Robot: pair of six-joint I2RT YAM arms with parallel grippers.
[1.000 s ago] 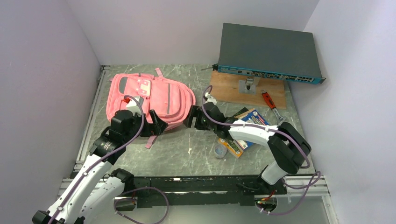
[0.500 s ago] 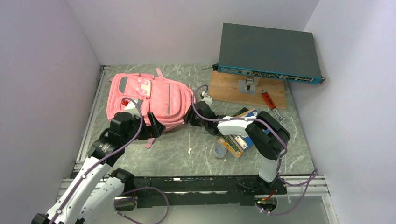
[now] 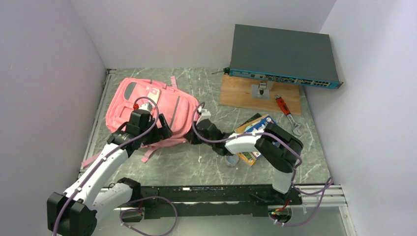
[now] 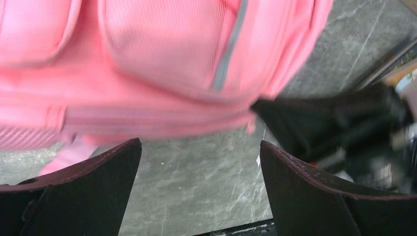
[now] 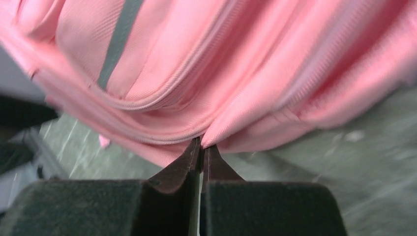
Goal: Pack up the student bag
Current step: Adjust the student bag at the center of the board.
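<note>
The student bag (image 3: 147,105), a large pink backpack with grey trim, lies on the left of the table with its straps trailing toward the front. My right gripper (image 3: 193,138) reaches left to the bag's near right edge. In the right wrist view it (image 5: 201,143) is shut, with a fold of the bag's (image 5: 255,73) pink fabric pinched at its tips. My left gripper (image 3: 158,132) hovers over the bag's near edge. It (image 4: 200,147) is open, with only bare table between its fingers and the bag (image 4: 162,64) just beyond them.
A grey network switch (image 3: 282,54) and a wooden board (image 3: 241,93) sit at the back right. A red-handled wrench (image 3: 285,107) lies beside them. Colourful books (image 3: 256,125) and a small round container (image 3: 231,160) lie under the right arm.
The right gripper has moved left and closed on the bag's edge. The bag has turned and shifted left, its straps now spread at the front. The left arm has come down toward the bag's near edge.
</note>
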